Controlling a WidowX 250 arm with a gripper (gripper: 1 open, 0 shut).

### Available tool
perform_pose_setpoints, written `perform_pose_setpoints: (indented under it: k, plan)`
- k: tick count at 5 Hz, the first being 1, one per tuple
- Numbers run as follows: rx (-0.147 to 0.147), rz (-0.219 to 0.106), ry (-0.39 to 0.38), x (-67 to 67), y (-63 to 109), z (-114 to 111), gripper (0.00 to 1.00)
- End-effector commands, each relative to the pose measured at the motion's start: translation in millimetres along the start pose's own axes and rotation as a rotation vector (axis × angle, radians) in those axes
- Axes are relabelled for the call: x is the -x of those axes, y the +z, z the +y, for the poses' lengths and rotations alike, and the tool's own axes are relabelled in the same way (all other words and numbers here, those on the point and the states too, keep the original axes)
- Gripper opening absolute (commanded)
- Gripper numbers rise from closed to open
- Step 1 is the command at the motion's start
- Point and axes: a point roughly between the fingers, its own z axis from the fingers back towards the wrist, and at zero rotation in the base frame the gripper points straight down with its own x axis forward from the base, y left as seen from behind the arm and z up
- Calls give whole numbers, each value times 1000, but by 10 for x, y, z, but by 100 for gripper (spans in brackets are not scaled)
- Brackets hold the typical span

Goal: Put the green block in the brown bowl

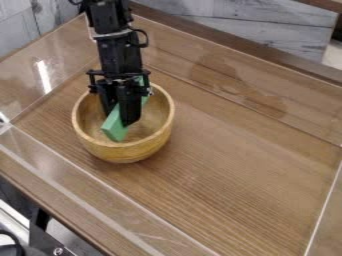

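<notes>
The brown bowl (144, 145) is a round, light wooden bowl sitting on the left part of the table. The green block (115, 125) stands tilted inside its hollow, its lower end down near the bowl's floor. My gripper (122, 108) reaches down into the bowl from above and is shut on the block's middle, with the black fingers on either side of it. The top of the block shows above and to the right of the fingers.
The wooden table (241, 160) has a raised clear rim along its front and left edges. A grey marbled wall (254, 25) runs behind it. Dark equipment (27, 235) shows below the front left corner.
</notes>
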Motion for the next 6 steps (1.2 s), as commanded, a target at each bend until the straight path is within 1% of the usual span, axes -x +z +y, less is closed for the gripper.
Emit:
perform_pose_setpoints:
  k: [1,6]
  plan:
    - [-13,-34,-14,-59,129,-32,0]
    - [24,24,-9,-45,127,-102,0]
